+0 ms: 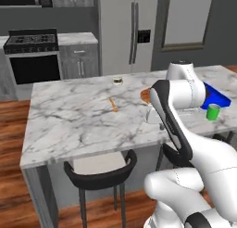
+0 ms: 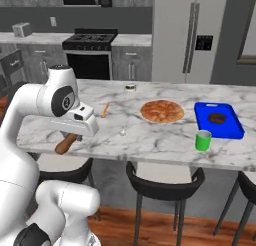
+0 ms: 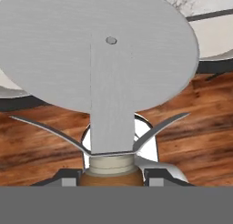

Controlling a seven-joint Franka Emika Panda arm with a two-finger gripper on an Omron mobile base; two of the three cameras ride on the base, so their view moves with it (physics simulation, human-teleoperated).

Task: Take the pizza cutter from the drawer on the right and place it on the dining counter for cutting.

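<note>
the white arm's two-finger gripper (image 3: 112, 175) is clamped on the pizza cutter (image 3: 102, 59), a small tool with a round silvery-white wheel blade and a short orange-brown wooden handle. in the hand view the two dark finger tips sit on both sides of the handle's top at 6 o'clock, and the big grey wheel fills the upper half, toward 12 o'clock. behind the wheel there is brown wood floor, and at 1 o'clock a bit of marble edge.

in the right base view the gripper (image 2: 75, 132) is at 9 o'clock, under the white hand, and the brown handle of the pizza cutter (image 2: 66, 143) sticks out tilted toward 7 o'clock. it is at the near edge of the dining counter (image 2: 165, 135), a long white marble slab with grey veins; i cannot tell if the tool touches the top.

on the counter lie a thin orange stick (image 1: 113, 104), a round brown pizza (image 2: 161, 111), a blue rectangular tray (image 2: 230, 127) with a dark round thing in it, a green cup (image 2: 203, 140) just beside the tray at its 7 o'clock, and a small low jar (image 1: 118, 80) near the far edge. black stools (image 2: 165, 182) stand under the near edge.
</note>
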